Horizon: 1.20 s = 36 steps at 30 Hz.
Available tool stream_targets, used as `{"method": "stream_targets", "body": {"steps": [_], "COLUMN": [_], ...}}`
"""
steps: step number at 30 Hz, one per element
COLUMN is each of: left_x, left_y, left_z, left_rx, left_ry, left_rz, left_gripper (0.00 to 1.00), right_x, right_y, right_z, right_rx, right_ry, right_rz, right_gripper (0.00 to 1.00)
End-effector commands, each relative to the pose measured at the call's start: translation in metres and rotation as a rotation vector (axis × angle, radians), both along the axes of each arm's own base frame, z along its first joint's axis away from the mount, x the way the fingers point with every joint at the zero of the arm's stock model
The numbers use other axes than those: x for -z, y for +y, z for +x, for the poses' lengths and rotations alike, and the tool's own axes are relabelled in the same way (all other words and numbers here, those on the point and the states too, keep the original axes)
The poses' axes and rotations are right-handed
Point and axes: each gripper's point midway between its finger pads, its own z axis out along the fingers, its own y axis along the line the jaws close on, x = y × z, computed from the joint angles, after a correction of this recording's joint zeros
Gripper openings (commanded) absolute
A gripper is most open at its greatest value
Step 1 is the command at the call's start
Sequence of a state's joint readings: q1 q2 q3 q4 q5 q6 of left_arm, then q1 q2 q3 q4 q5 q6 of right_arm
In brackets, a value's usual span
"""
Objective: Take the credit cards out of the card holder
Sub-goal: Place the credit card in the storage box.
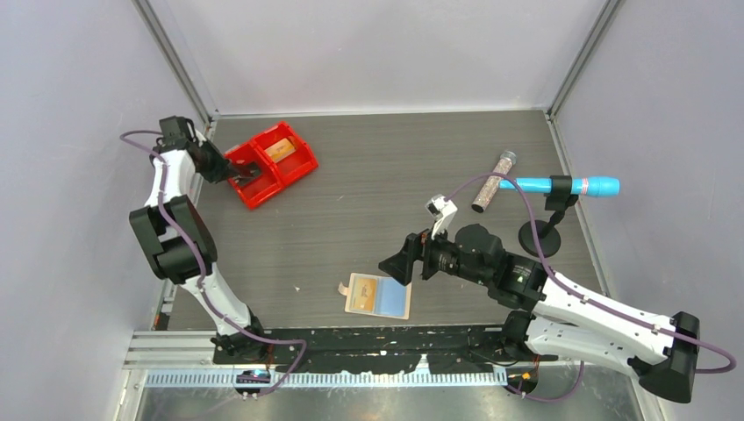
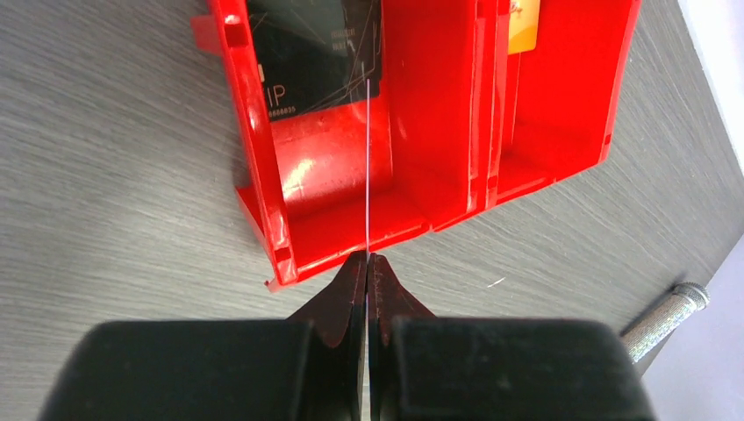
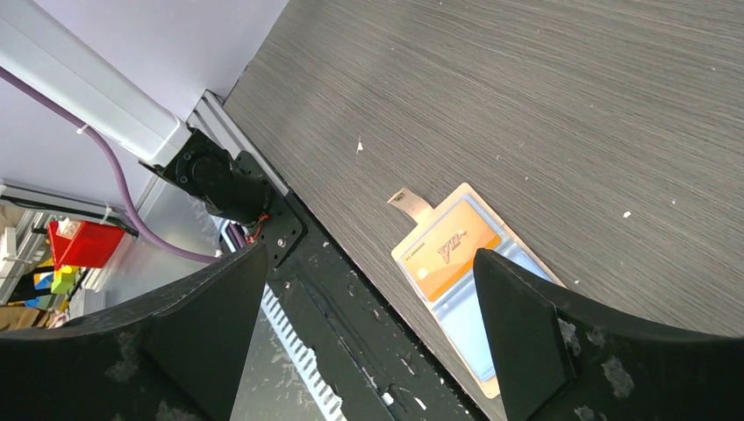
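Red plastic fills my left wrist view: the two-compartment bin (image 2: 421, 132) stands at the upper left of the top view on the desk (image 1: 377, 167). My left pincer (image 2: 367, 263) is pressed together at the bin's near wall. It nips an edge-on card (image 2: 368, 175), which shows as a thin pale line standing over the left compartment. A dark grey card (image 2: 298, 53) is in that compartment, and a yellow-orange card (image 2: 519, 22) shows in the other. My right pincer (image 3: 368, 259) is spread wide, holds nothing and hovers near the desk's front edge. The card holder (image 3: 461, 320) lies open and flat at the lower centre of the top view, just left of that pincer. An orange card (image 3: 452, 254) sits in its pocket.
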<state>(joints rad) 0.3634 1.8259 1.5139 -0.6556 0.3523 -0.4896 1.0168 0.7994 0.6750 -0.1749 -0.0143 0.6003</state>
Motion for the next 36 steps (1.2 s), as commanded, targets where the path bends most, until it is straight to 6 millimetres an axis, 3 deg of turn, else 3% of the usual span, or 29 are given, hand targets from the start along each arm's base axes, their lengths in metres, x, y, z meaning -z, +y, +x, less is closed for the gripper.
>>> {"method": "stream_targets", "body": {"steps": [1, 15, 28, 36], "left_x": [-0.021, 0.007, 0.019, 0.022], "left_y": [0.015, 0.023, 0.025, 0.027], "left_z": [0.026, 0.052, 0.07, 0.071], "left_rx": [-0.024, -0.018, -0.02, -0.012], "left_ry": [-0.077, -0.052, -0.069, -0.061], "left_rz": [0.034, 0.014, -0.006, 0.002], "left_gripper": [0.0, 0.0, 0.02, 0.12], "right_x": [-0.023, -0.042, -0.04, -0.038], "right_y": [0.005, 0.01, 0.006, 0.01], "right_z": [0.005, 0.011, 0.021, 0.024], "right_rx": [-0.004, 0.007, 0.06, 0.057], "right_ry": [-0.039, -0.063, -0.074, -0.069], "right_rz": [0.029, 0.044, 0.018, 0.007], "right_gripper": [0.95, 0.95, 0.95, 0.95]}}
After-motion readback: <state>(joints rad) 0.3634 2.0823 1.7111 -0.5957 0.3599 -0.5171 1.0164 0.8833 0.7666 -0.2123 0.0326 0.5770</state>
